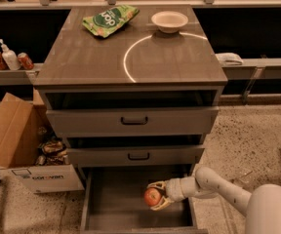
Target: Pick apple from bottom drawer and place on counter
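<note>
At the near edge, low in the open bottom drawer (113, 209), the gripper (156, 196) reaches in from the right. Its fingers (157, 185) are closed on the apple (151, 197), one above and one below; whether the apple has cleared the grey floor cannot be told. The step in hand, as judged, is the lift out. The middle drawer (135, 155) overhangs just above, so the sound move is to draw the apple outward past the drawer fronts before raising it further. A firm grip is needed, since round fruit may roll between two fingers. Higher, the top drawer (133, 121) stands ajar. Beyond, the table (82, 57) offers bare surface around the white arc (125, 62). A green bag (110, 19) and a white bowl (169, 21) near its far edge are best avoided.
</note>
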`<action>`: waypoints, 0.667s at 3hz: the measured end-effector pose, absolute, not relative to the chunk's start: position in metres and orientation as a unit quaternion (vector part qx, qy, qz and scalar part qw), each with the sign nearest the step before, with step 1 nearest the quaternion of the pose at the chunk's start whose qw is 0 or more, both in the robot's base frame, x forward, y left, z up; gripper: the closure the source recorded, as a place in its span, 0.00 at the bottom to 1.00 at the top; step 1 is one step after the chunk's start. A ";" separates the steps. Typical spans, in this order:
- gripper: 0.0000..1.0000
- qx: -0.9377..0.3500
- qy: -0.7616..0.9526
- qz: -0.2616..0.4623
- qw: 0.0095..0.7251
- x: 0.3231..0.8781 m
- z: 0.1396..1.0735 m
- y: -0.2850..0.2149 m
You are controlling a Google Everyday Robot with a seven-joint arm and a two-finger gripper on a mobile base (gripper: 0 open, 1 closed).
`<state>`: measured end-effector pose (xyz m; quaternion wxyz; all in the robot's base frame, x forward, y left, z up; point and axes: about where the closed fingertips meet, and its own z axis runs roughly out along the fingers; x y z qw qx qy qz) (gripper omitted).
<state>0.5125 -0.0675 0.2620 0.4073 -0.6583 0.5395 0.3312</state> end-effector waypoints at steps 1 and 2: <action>1.00 -0.658 0.539 0.331 0.407 0.512 0.262 -0.067; 1.00 -0.663 0.527 0.335 0.412 0.509 0.273 -0.068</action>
